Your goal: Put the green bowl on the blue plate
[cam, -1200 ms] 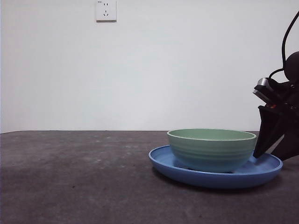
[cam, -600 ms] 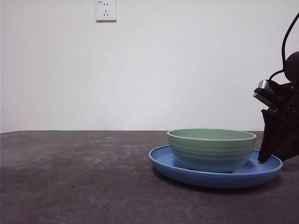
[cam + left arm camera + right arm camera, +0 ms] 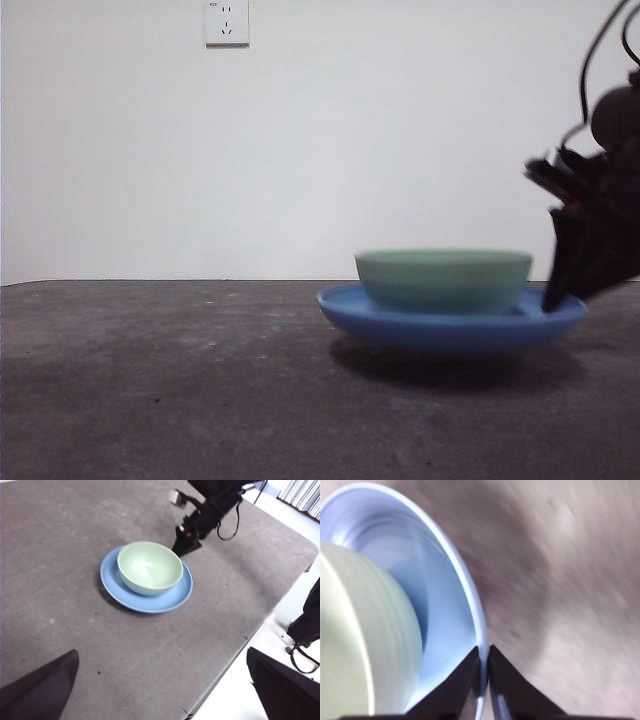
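Lifted since half a second ago, the blue plate [image 3: 450, 328] now hangs clear of the surface [image 3: 180, 380] with a shadow beneath it, blurred by the motion, and the green bowl [image 3: 443, 278] rides up with it, seated inside. The right hand [image 3: 484, 672] is clamped on the plate's rim, carrying both. The left hand [image 3: 165, 690] waits well apart, jaws spread and empty.

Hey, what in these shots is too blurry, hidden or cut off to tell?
- Front view: bowl and plate are motion-blurred, so the bowl's ribs are unreadable.
- Front view: the right end effector is cut by the edge.
- Right wrist view: the bowl hides the plate's middle; the table is smeared.
- Left wrist view: the left end effector shows only its tips.
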